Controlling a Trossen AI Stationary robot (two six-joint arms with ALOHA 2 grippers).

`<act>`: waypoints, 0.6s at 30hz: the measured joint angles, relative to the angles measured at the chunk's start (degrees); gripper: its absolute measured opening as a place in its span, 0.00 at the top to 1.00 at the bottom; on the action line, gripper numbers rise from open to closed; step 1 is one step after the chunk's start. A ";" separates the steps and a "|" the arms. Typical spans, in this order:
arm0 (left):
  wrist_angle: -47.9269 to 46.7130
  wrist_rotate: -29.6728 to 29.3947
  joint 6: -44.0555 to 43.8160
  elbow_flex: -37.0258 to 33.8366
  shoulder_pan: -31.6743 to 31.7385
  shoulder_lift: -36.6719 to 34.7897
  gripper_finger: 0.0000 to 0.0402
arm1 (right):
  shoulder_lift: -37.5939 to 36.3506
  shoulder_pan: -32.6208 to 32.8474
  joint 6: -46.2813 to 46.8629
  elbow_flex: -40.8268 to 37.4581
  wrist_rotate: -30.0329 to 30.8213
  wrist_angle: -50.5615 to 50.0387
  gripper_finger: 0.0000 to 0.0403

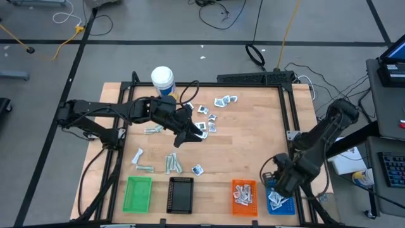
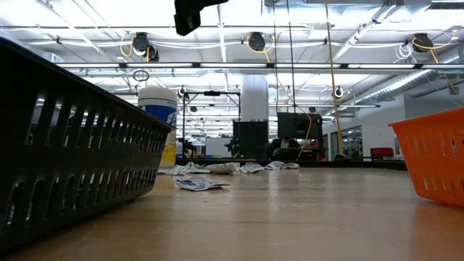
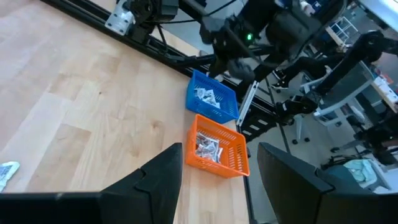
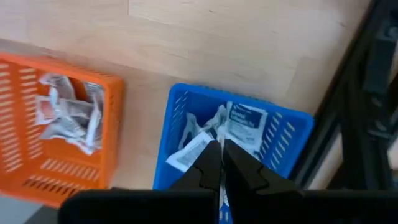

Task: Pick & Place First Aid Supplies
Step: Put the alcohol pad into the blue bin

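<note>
First aid supplies lie loose on the wooden table: square white-and-blue sachets (image 1: 224,100) at the far middle, and pale wrapped strips (image 1: 172,163) near the trays. More fill the orange tray (image 1: 243,195) and the blue tray (image 4: 180,118). My left gripper (image 1: 190,136) hangs open over the table's middle, nothing between its fingers (image 3: 221,186). My right gripper (image 4: 222,155) is shut and points down over the blue tray (image 1: 278,202) at the near right corner. My right gripper's shut fingertips stand right beside a white packet (image 4: 189,152) over the blue tray. Whether that packet is pinched between them or lies in the tray below, I cannot tell.
A green tray (image 1: 138,193) and a black tray (image 1: 181,194) stand along the near edge, left of the orange one. A tall white bottle (image 1: 162,79) stands at the far left. A black metal frame (image 1: 297,120) borders the table. Bare wood lies between the packets and the trays.
</note>
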 joint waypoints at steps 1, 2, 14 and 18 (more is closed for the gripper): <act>0.00 0.00 -0.05 0.00 0.00 0.00 0.47 | 0.91 0.39 -0.13 -0.69 0.00 1.82 1.00; 0.00 0.00 -0.15 0.00 -0.02 0.00 0.47 | 1.76 0.90 -0.17 -1.43 -0.04 4.00 1.00; 0.04 0.02 -1.07 0.00 -0.02 0.02 0.47 | 5.90 5.10 -3.53 -8.82 -2.85 21.49 0.97; 0.04 0.02 -1.07 0.00 -0.04 0.02 0.47 | 3.39 5.09 -4.75 -8.82 -3.02 20.18 0.84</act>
